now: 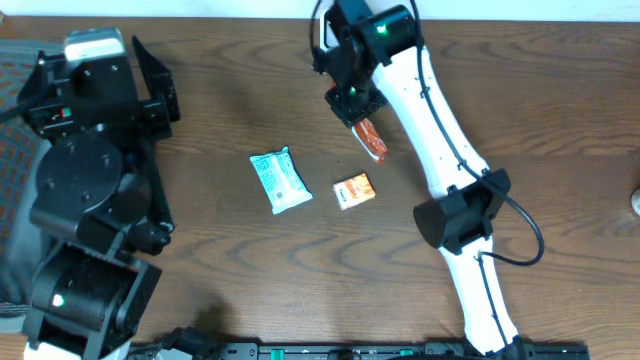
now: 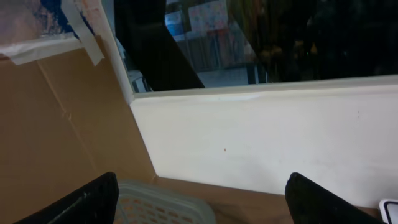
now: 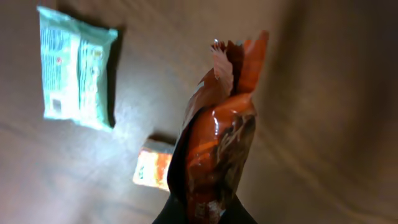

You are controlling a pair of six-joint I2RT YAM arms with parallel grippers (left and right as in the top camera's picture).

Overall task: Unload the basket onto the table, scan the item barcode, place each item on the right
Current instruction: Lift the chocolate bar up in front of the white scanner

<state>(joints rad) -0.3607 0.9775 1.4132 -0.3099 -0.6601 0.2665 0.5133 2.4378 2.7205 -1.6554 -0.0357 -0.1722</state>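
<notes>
Closest in the right wrist view, the right gripper is clamped tight on one end of a crinkled orange-red snack packet. The rest of the packet sticks out past the fingertips and appears to hang clear of the wooden table. This looks like the item to be scanned.

To do the step well, the grip should stay firm at that end, and the wrist should roll slowly until the printed code faces the reader. The foil is creased and shiny, so a flat, steady presentation will likely read better than a quick sweep.

Below the held packet, a small orange packet lies on the table. A teal packet lies just beyond it, the two near each other but apart.

The left gripper has its jaws spread wide with nothing between them. It is moving at the table's left side, over the corner of a pale plastic basket, and faces a white wall panel and a cardboard sheet.

No barcode can be made out on the held packet, because its visible face is dim and blurred. No scanner is identifiable in any view. A small pale object at the overhead picture's right edge is cut off and cannot be named. The right gripper's fingertips are mostly below the frame.
</notes>
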